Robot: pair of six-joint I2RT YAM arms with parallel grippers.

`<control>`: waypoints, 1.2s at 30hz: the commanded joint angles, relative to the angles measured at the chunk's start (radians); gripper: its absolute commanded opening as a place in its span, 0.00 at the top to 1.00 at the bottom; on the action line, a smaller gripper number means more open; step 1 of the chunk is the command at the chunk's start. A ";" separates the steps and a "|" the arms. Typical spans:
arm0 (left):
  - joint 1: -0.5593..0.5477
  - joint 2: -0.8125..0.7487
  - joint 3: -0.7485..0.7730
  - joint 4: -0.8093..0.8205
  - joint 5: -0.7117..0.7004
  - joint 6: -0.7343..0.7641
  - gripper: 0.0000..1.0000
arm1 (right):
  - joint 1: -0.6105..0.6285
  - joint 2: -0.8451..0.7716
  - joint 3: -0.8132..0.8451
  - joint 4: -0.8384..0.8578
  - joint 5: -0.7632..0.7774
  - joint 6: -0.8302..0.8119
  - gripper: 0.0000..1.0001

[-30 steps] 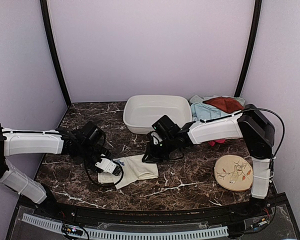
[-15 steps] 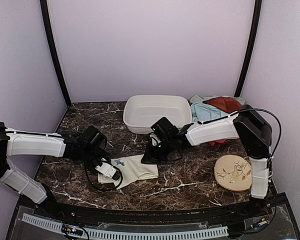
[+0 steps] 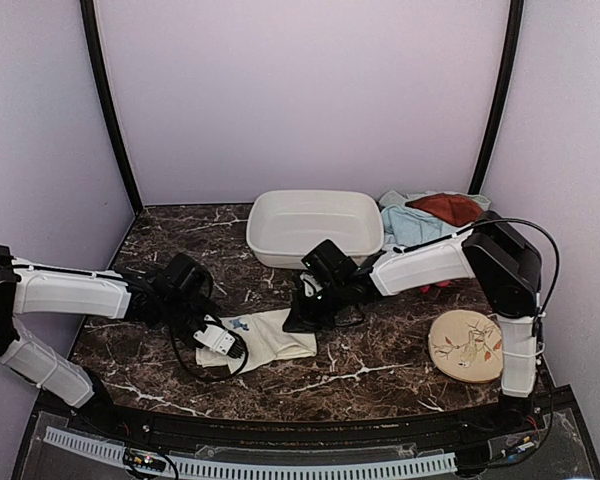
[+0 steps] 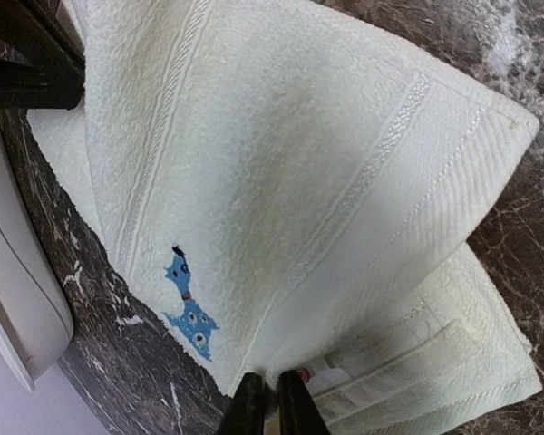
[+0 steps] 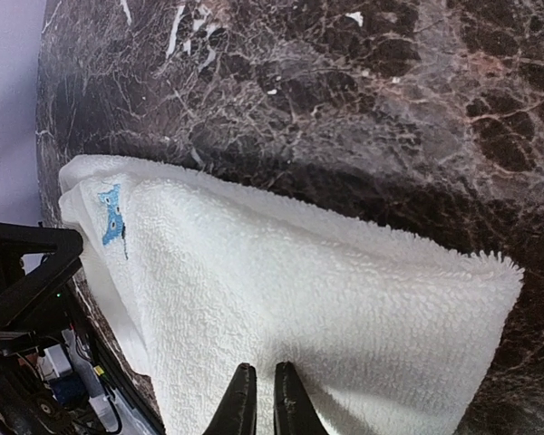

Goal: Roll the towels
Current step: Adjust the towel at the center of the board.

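Note:
A cream-white towel [image 3: 275,336] with a small blue mark [image 4: 189,304] lies folded on the dark marble table [image 3: 370,375], in front of the basin. My left gripper [image 3: 230,345] is at its left end, and in the left wrist view its jaws [image 4: 265,379] are shut on the towel's [image 4: 281,181] near edge. My right gripper [image 3: 298,319] is at the towel's right end. In the right wrist view it [image 5: 257,370] is pinched shut on the pile of the towel [image 5: 326,290]. More towels lie heaped at the back right: rust-brown [image 3: 445,208], light blue [image 3: 408,226] and a bit of pink [image 3: 436,286].
A white plastic basin [image 3: 315,226] stands at the back centre, just behind my right arm. A round beige disc with a leaf pattern [image 3: 467,345] lies at the front right. Dark posts and lilac walls enclose the table.
My left gripper has closed on the towel's left edge after sliding slightly toward the front. The right gripper has dropped a little lower onto the towel's right end and tightened.

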 commanded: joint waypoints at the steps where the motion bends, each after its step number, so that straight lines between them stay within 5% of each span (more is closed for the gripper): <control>1: -0.003 -0.049 0.012 -0.009 -0.004 -0.068 0.94 | 0.010 0.020 -0.017 0.038 -0.002 0.003 0.90; 31: 0.173 -0.089 -0.054 -0.023 0.027 -0.217 0.98 | 0.037 0.010 -0.062 0.006 0.030 -0.026 0.91; 36: 0.176 -0.084 -0.112 0.045 0.014 -0.173 0.75 | 0.046 -0.002 -0.067 0.011 0.030 -0.017 0.91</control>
